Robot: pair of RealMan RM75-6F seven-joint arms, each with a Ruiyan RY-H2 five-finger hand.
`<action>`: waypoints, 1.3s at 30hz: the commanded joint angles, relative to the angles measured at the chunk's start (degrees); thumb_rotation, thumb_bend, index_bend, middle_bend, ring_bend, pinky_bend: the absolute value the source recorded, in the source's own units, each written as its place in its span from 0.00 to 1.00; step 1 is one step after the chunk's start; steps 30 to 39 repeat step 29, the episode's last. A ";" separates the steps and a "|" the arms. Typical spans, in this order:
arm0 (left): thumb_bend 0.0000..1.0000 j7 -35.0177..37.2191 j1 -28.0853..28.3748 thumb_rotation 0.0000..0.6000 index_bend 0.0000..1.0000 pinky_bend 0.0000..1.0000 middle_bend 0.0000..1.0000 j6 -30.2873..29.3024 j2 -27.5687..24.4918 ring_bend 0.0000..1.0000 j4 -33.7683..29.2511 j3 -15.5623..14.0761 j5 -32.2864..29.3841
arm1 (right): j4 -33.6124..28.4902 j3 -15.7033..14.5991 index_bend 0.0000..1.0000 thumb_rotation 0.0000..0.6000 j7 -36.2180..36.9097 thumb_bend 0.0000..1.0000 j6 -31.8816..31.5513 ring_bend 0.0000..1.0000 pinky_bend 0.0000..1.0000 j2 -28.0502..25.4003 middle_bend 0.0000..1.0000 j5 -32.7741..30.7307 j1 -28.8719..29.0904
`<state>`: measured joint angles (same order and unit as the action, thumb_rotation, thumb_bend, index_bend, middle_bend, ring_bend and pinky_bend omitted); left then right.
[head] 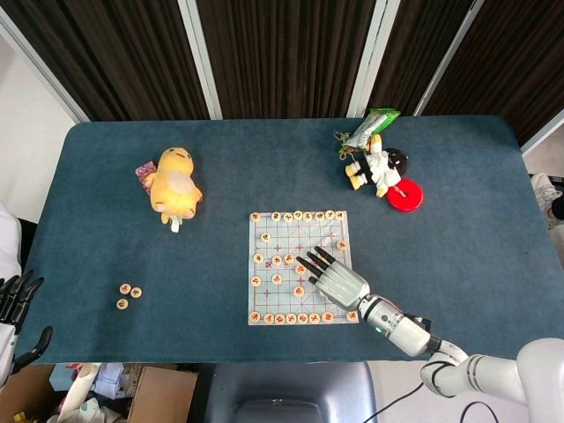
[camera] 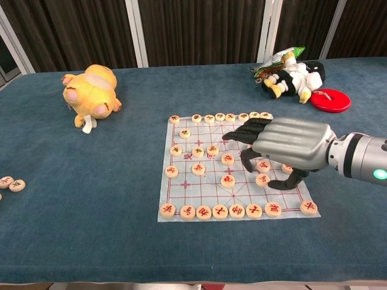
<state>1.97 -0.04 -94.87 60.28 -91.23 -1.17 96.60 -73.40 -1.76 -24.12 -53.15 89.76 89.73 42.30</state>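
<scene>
Fingers [camera: 240,136] of our right hand [camera: 284,145] spread low over the near right part of the xiangqi board [camera: 181,151], curled downward and apart, with nothing clasped in them. A round wooden piece [camera: 262,179] lies on the board between a bent fingertip and the thumb; we cannot tell whether either one touches it. A second piece [camera: 263,165] sits just behind it under the palm. In the head view our right hand [head: 333,280] covers the board's near right quarter, its arm running off toward the table's near right corner.

More pieces form a row along the board's near edge [camera: 220,211] and another along its far edge [camera: 219,116], with a few scattered on the left half. The board itself lies in the middle of the blue table [head: 458,247].

Our left hand [head: 16,308] hangs off the table's near left corner, fingers open and apart, holding nothing. Near that corner three loose pieces [head: 129,294] rest on the cloth.

A yellow plush toy [head: 174,185] lies toward the far left edge. By the far right edge we see a black-and-white plush doll [head: 379,167], a green snack bag [head: 370,126] behind it, and a red disc [head: 405,195] just beside it.
</scene>
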 commanded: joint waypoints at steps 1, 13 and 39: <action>0.39 -0.13 -0.01 1.00 0.00 0.02 0.00 0.00 0.02 0.00 0.01 0.09 -0.18 | -2.34 0.71 0.47 1.00 2.08 0.45 -3.52 0.00 0.00 -1.60 0.06 0.47 -1.25; 0.39 -1.13 -0.20 1.00 0.00 0.02 0.00 -0.48 0.46 0.00 -0.02 0.20 0.00 | -31.74 -4.54 0.00 1.00 -3.19 0.44 -27.80 0.00 0.00 -21.27 0.00 -8.88 -23.28; 0.39 -3.82 -0.33 1.00 0.00 0.02 0.00 -1.01 1.67 0.00 0.26 0.05 1.12 | -26.65 -4.56 0.00 1.00 5.10 0.35 -40.18 0.00 0.00 -21.53 0.00 -0.58 -34.64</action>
